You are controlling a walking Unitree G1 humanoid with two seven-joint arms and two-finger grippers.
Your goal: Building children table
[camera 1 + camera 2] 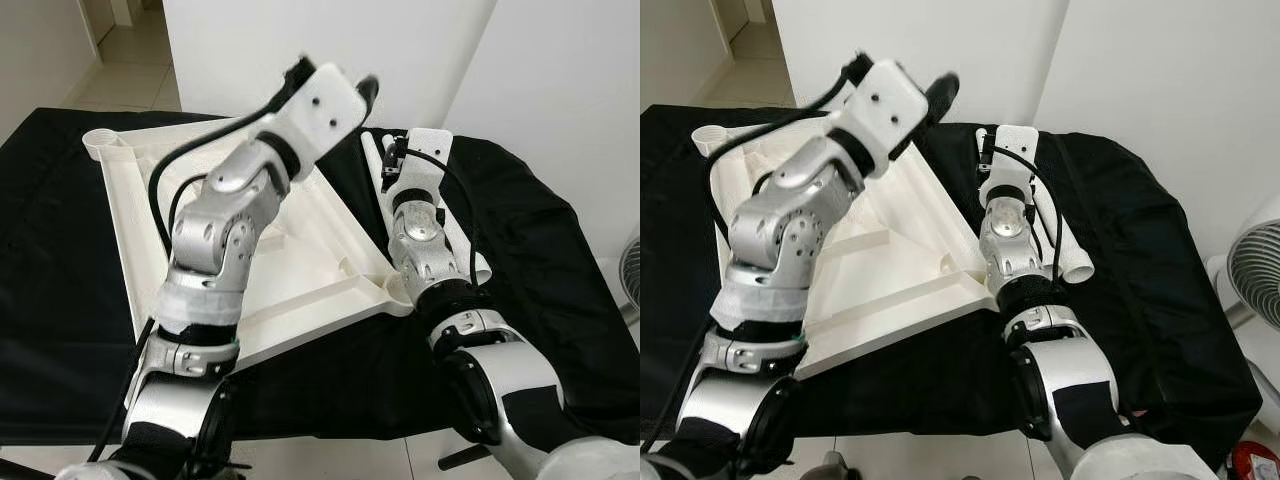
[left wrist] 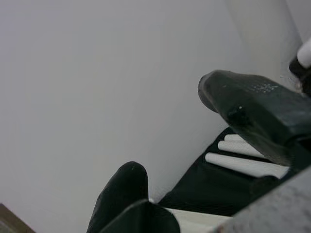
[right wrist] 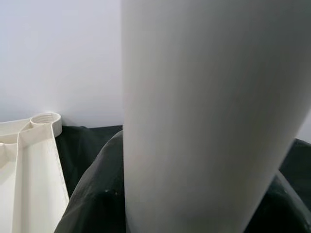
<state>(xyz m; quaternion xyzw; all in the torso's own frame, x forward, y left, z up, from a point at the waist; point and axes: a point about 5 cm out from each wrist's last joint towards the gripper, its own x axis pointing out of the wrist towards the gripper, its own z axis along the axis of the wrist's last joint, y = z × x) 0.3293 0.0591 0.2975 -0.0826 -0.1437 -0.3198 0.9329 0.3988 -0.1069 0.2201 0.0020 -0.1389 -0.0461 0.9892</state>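
A white plastic table top (image 1: 300,255) lies upside down on a black-covered surface, with round leg sockets (image 1: 101,141) at its corners. My left gripper (image 1: 333,78) is raised above the top's far edge, open and holding nothing; its two black fingers (image 2: 252,104) stand wide apart against the white wall. My right gripper (image 1: 388,160) reaches forward just right of the top, shut on a white tubular table leg (image 3: 204,116) that stands close before its camera. More white legs (image 1: 1072,255) lie on the cloth beside that arm.
Black cloth (image 1: 560,270) covers the work surface to all its edges. White walls (image 1: 400,50) stand just behind it. A fan (image 1: 1255,275) is at the right, and tiled floor (image 1: 130,60) lies at the back left.
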